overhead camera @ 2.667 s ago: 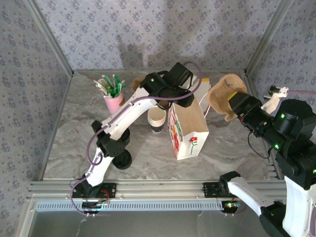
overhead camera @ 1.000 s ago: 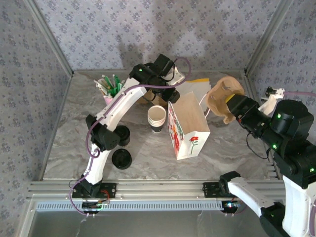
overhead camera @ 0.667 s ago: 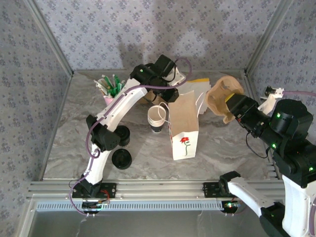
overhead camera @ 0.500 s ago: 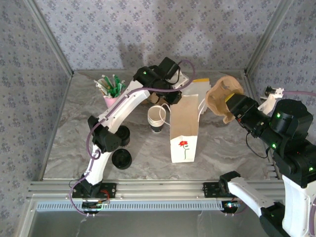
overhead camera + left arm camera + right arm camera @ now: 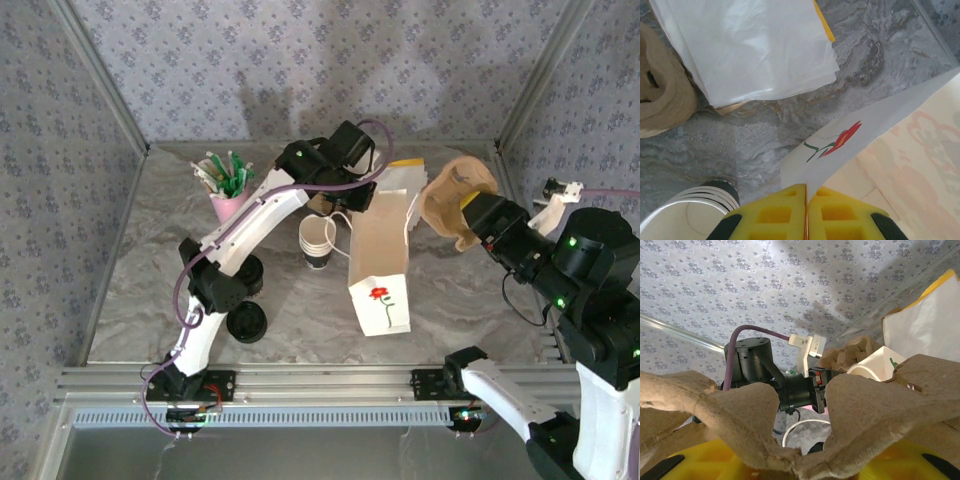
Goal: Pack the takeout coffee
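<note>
The takeout coffee [image 5: 250, 270], dark with a black lid, stands at the left, partly hidden behind my left arm's elbow. A brown paper bag [image 5: 380, 265] with a red flower stands upright mid-table. My left gripper [image 5: 350, 203] is shut on the bag's top edge. In the left wrist view its yellow fingers [image 5: 775, 212] pinch the white flowered paper of the bag [image 5: 840, 150]. My right gripper [image 5: 480, 215] hangs at the right, part open on a brown pulp cup carrier [image 5: 452, 195]. That carrier [image 5: 730, 410] spans its jaws in the right wrist view.
A stack of lidless white cups [image 5: 318, 240] stands just left of the bag. A loose black lid [image 5: 246, 322] lies near the front left. A pink cup of stirrers [image 5: 228, 205] stands at the back left. White paper sheets [image 5: 750, 45] lie behind the bag, beside more pulp carriers [image 5: 660, 100].
My left gripper has closed on the bag's top edge and shifted slightly left. The bag has swung from showing its broad side and narrow flowered end to showing only that end. The right arm has barely moved.
</note>
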